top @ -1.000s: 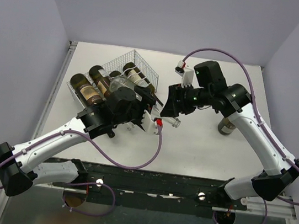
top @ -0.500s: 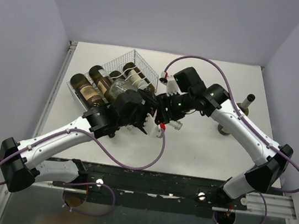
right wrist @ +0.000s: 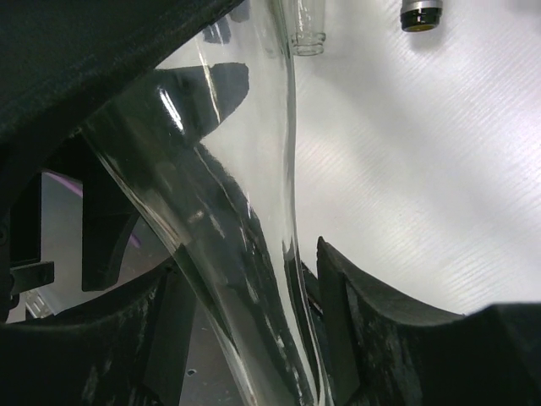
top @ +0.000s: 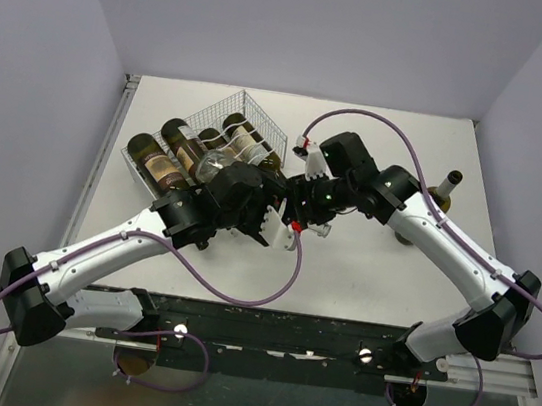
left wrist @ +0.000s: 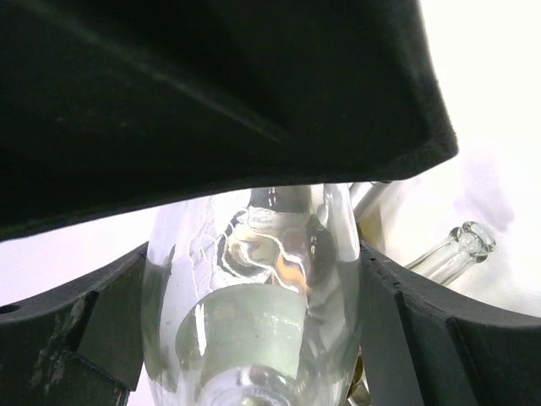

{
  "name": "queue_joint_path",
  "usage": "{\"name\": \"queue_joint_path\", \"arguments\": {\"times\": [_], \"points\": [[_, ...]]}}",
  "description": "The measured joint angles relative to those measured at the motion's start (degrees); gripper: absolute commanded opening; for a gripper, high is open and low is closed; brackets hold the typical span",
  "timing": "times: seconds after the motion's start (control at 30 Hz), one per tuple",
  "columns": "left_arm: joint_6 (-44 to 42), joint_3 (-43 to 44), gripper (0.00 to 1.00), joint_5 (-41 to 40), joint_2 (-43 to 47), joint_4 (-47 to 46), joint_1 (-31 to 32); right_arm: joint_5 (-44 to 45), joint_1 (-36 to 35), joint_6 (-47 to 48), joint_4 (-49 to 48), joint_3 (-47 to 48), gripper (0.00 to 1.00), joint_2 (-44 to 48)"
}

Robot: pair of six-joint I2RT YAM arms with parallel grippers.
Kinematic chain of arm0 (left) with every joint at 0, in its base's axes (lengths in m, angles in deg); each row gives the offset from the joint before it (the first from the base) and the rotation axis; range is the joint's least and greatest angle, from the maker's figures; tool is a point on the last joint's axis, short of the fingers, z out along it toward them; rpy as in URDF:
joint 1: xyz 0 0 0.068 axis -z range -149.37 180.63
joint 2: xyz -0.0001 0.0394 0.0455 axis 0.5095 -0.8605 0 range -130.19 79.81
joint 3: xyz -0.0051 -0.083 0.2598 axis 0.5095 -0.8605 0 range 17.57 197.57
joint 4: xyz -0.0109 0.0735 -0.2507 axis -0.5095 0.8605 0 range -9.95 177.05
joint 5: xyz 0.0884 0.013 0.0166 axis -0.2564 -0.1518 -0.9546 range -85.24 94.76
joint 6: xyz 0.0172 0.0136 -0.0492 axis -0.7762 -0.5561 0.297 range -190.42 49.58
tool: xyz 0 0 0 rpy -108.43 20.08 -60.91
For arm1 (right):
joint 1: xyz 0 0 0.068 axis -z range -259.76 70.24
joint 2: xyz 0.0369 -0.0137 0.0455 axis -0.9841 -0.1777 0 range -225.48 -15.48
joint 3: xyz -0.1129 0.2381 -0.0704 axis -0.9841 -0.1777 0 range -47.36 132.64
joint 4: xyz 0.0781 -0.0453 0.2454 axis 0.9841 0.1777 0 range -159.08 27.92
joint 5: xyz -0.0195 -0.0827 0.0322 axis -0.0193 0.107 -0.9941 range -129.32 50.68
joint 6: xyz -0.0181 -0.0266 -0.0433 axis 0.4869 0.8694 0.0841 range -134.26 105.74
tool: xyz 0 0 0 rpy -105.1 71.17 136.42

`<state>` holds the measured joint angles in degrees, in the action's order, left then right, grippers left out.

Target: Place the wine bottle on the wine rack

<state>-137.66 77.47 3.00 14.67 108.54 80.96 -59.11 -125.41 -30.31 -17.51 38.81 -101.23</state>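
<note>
Two hands, one bottle: the left hand [top: 260,212] clamps the broad body of the clear wine bottle [left wrist: 254,254], its fingers [left wrist: 101,321] spread wide and pressed to the glass on either side. The right hand [top: 306,206], much narrower, closes on the tapering shoulder end of the same bottle, with glass filling the gap between its fingers [right wrist: 355,321]. The bottle hangs between the two hands above the tabletop [top: 362,276], its base end toward the wine rack [top: 253,115], which sits just beyond the left hand.

The bottle looks empty, so probably light, but it is rigid, smooth and breakable. Bare glass is likely to slip in hard fingers and would not take a knock against the wire. The straight-sided body is the safer place to hold; the neck end serves better for steering than for carrying.

Only the overhead view shows the rack, the dark bottles [top: 161,162] lying in it, and another dark bottle [top: 442,187] standing beyond the right arm. It hides both grips. The wrist views supply those: glass against fingers on each side. Both wrist views show an open bottle mouth [right wrist: 306,34].
</note>
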Motion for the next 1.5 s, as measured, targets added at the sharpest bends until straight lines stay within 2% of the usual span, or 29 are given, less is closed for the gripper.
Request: {"name": "queue_joint_path", "arguments": {"times": [0.2,0.3,0.37,0.47,0.57,0.6,0.63,0.67,0.7,0.77,0.9,1.07,1.5], "points": [[1.36,0.00,0.00,1.57,1.46,0.00,0.07,-2.27,0.00,1.44,-3.76,-2.86,0.71,2.56],[1.36,0.00,0.00,2.64,2.29,-0.04,0.07,-3.61,0.00,2.40,-5.46,-3.65,0.68,3.61],[1.36,-0.02,0.00,2.89,2.67,-0.09,0.07,-4.55,0.00,2.82,-6.05,-3.78,0.56,3.93],[1.79,-0.02,0.00,3.06,2.78,0.00,0.07,-6.49,-0.35,3.65,-6.99,-3.78,0.27,4.00],[2.49,-0.02,0.00,2.97,2.75,0.61,0.07,-6.60,-0.68,3.78,-6.84,-3.78,0.03,4.00],[2.60,-0.02,0.00,2.99,2.73,0.66,0.07,-6.56,-0.68,3.67,-6.73,-3.78,0.01,4.00],[2.73,-0.02,0.09,2.93,2.71,0.61,0.07,-6.56,-0.68,3.65,-6.64,-3.78,0.01,4.00],[2.80,-0.02,0.32,2.89,2.71,0.61,0.09,-6.51,-0.68,3.56,-6.58,-3.78,0.01,4.00],[2.86,-0.02,0.59,2.82,2.69,0.61,0.11,-6.47,-0.68,3.45,-6.56,-3.78,0.01,4.00],[2.91,-0.13,0.98,2.56,2.69,0.35,0.17,-6.32,-0.68,3.34,-6.58,-3.76,0.01,4.00],[4.22,-1.64,0.99,2.05,3.06,-2.51,0.22,-4.39,-0.92,1.97,-6.34,-3.69,0.01,4.00],[4.72,-1.90,0.99,1.51,3.82,-4.87,0.02,2.75,-2.40,-1.18,-4.66,-0.76,0.01,4.00],[2.67,-7.43,0.99,1.31,10.40,-13.31,0.04,12.87,-4.02,-1.66,-1.14,4.50,0.01,2.99]]}}
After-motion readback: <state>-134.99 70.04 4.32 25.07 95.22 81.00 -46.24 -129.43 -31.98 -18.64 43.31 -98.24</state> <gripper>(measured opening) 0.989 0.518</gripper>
